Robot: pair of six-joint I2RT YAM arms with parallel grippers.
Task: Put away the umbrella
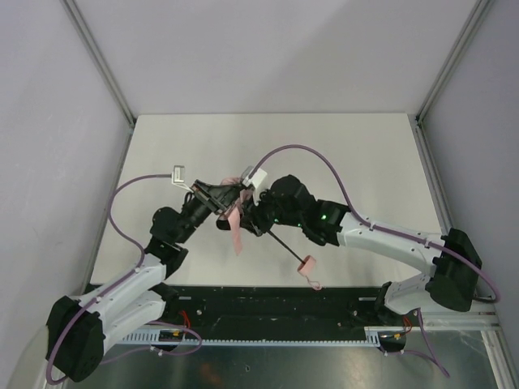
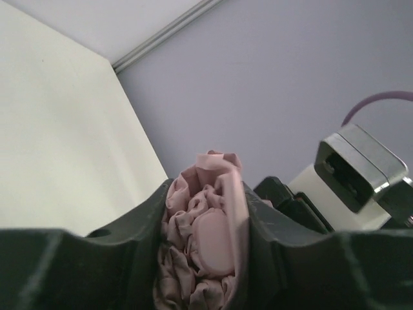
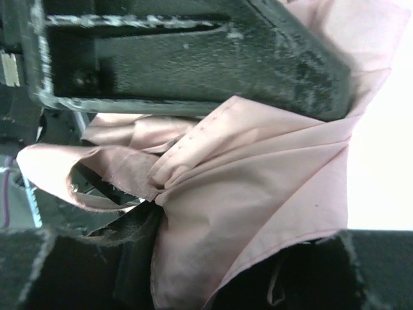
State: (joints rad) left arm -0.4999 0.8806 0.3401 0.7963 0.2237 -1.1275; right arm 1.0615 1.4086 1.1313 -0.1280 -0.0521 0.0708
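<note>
The umbrella (image 1: 237, 220) is located at mid-table, between the two arms where they meet. Its long axis runs diagonally: the bunched pink canopy forms the far-left end, and the thin black shaft (image 1: 284, 247) extends from it toward the near right. The small pink handle (image 1: 306, 263) points at the near edge of the table (image 1: 357, 162), on the right arm's side. The strap loop (image 1: 315, 284) lies just beyond the handle, over the dark strip at the table's near edge. Whether the handle rests on the surface cannot be determined. A loose fold of fabric hangs from the canopy toward the near side. The left gripper (image 2: 205, 206) is clamped on the canopy end: crumpled pink fabric fills the narrow gap between its two black fingers and protrudes past the tips. The right gripper (image 3: 187, 271) is closed on the canopy just beside the left one, on the shaft side. Creased fabric is pinched between its fingers and spreads out ahead of them. The shaft and handle project free of both grippers, toward the right arm.
</note>
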